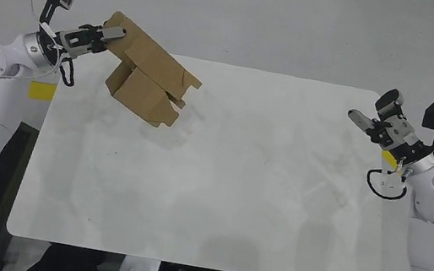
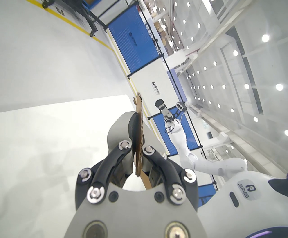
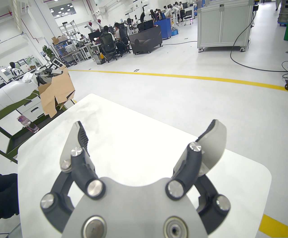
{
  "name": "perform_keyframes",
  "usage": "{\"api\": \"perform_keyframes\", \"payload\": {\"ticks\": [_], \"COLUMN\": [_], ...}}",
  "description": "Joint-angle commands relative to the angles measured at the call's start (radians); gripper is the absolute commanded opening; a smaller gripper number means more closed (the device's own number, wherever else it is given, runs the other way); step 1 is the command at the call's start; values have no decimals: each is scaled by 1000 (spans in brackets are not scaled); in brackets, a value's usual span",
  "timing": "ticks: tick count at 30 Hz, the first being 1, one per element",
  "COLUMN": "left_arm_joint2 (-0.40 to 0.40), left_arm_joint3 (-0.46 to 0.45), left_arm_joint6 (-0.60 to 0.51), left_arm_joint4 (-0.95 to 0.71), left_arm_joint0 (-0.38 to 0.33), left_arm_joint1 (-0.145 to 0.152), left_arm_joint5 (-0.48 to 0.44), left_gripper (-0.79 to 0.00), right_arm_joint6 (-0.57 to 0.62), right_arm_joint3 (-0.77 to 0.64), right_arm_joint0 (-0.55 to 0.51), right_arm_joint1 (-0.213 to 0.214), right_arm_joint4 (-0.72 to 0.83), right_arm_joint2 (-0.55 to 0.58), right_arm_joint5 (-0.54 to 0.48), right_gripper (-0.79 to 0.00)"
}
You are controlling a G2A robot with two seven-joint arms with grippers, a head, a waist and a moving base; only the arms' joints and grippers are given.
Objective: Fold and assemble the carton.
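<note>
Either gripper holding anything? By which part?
Left gripper is shut on the cardboard carton, pinching one panel's edge. Right gripper is open and empty.

print | small logo mark on blue wall panel [image 2: 135, 42] | small logo mark on white wall panel [image 2: 153, 85]

left pincer [image 2: 137, 126] | clamped on carton [image 2: 140, 106] edge | white table [image 2: 56, 135] behind
</note>
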Motion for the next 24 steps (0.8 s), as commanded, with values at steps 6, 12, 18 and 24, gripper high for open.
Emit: {"api": "perform_keyframes", "payload": {"ticks": [6,12,18,24], "left_arm_joint2": [100,149,183,208], "left_arm_joint3": [-50,-105,-179,-224], "left_arm_joint6": [-12,-36,-49,-54], "left_arm_joint4": [4,17,37,42], "left_arm_joint0": [12,29,49,71], "left_arm_joint1": [-28,-40,-43,-40], "left_arm_joint5": [22,13,20,25], "left_gripper": [-785,-785,-785,-785], "right_arm_joint6": [0,-4,111,289], "right_arm_joint3": [0,0,7,61], "right_arm_joint0": [0,-3,-8,61], "right_arm_joint1": [0,-1,0,-1], "right_arm_joint4": [0,5,119,293], "right_arm_joint2": [0,-1,-72,-188], "right_arm_joint5": [0,4,9,0], "right_gripper": [0,0,0,0]}}
